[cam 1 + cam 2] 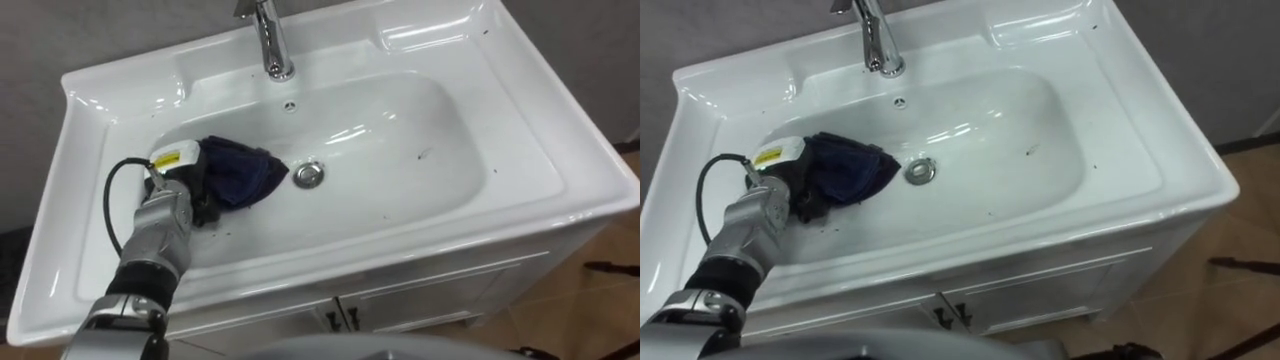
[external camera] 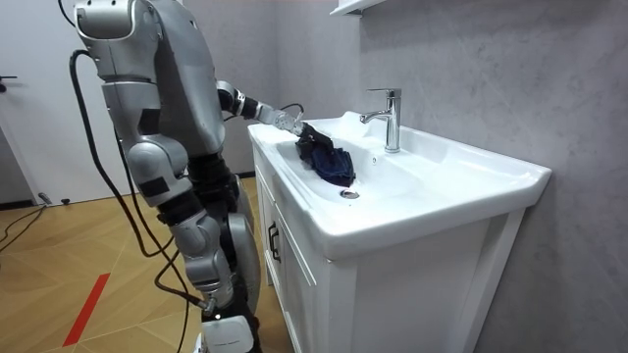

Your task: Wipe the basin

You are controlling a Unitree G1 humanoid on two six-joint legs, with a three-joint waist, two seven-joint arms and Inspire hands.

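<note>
The left hand (image 1: 178, 186) meets the crumpled dark blue cloth (image 1: 245, 172), bunched just right of it towards the round metal drain (image 1: 309, 174) in the white ceramic basin (image 1: 400, 130). Whether it grips the cloth cannot be told.

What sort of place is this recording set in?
Most likely a bathroom or washroom: a white ceramic basin set on a white cabinet, with a chrome tap against a grey wall. The left robot hand meets a dark blue cloth in it.

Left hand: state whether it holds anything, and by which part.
The left hand meets the dark blue cloth at its bunched end, on the left side of the basin, but whether it grips the cloth cannot be told.
</note>
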